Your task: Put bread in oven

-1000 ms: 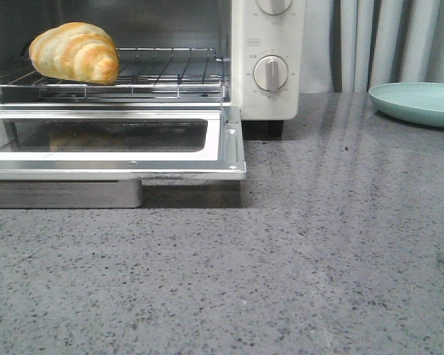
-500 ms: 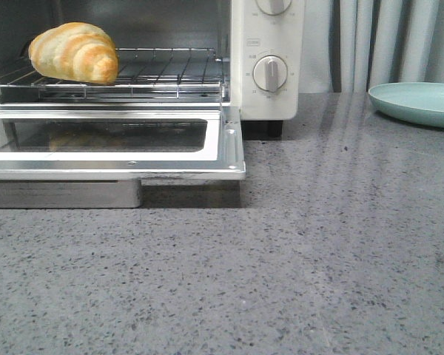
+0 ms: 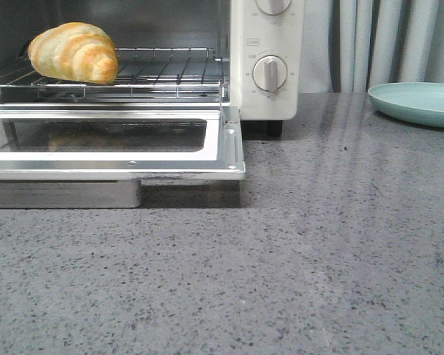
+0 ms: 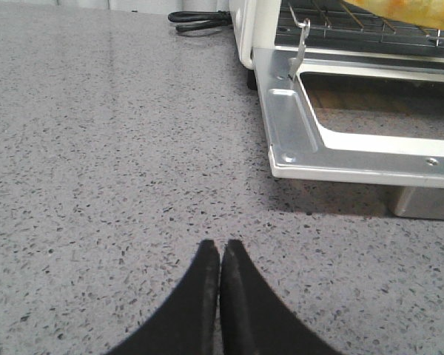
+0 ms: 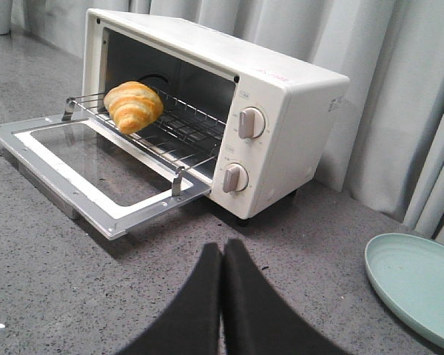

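Note:
The bread [image 3: 72, 52], a golden-brown striped croissant roll, lies on the wire rack [image 3: 163, 70] inside the white oven [image 3: 266, 96], toward the rack's left side. It also shows in the right wrist view [image 5: 133, 106]. The oven door [image 3: 229, 144] hangs open and flat. My left gripper [image 4: 220, 251] is shut and empty over the counter, in front of the door's left corner. My right gripper [image 5: 222, 251] is shut and empty, back from the oven's dial side. Neither gripper shows in the front view.
A pale green plate [image 3: 418, 101] sits on the grey speckled counter [image 3: 296, 259] to the right of the oven; it also shows in the right wrist view [image 5: 418, 285]. A black cable [image 4: 200, 21] lies behind the oven's left side. Grey curtains [image 5: 399, 111] hang behind.

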Controlling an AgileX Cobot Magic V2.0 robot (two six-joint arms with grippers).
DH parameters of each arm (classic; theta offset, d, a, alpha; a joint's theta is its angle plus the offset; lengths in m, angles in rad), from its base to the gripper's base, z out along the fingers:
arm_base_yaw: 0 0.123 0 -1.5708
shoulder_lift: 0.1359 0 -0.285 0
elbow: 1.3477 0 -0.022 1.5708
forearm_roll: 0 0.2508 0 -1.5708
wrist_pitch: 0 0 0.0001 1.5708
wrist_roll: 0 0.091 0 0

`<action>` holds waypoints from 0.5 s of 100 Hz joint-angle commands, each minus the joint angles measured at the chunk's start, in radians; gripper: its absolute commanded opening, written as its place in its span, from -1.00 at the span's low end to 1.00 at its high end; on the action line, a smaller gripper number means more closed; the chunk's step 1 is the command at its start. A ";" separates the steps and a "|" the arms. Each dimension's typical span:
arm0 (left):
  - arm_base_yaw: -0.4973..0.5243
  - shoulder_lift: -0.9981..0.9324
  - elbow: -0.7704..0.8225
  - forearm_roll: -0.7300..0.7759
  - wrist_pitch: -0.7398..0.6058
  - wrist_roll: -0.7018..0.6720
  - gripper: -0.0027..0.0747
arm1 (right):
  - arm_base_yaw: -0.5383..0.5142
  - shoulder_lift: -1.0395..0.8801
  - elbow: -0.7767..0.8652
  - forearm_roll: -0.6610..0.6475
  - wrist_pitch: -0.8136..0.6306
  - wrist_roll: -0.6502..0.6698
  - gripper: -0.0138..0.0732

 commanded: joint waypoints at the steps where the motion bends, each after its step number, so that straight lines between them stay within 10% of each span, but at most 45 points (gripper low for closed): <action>1: 0.004 -0.020 0.024 -0.004 -0.051 -0.009 -0.99 | -0.003 0.013 -0.020 -0.032 -0.074 0.002 -0.82; 50: 0.004 -0.020 0.024 -0.004 -0.051 -0.009 -0.99 | -0.012 0.013 0.038 -0.076 -0.030 0.002 -0.82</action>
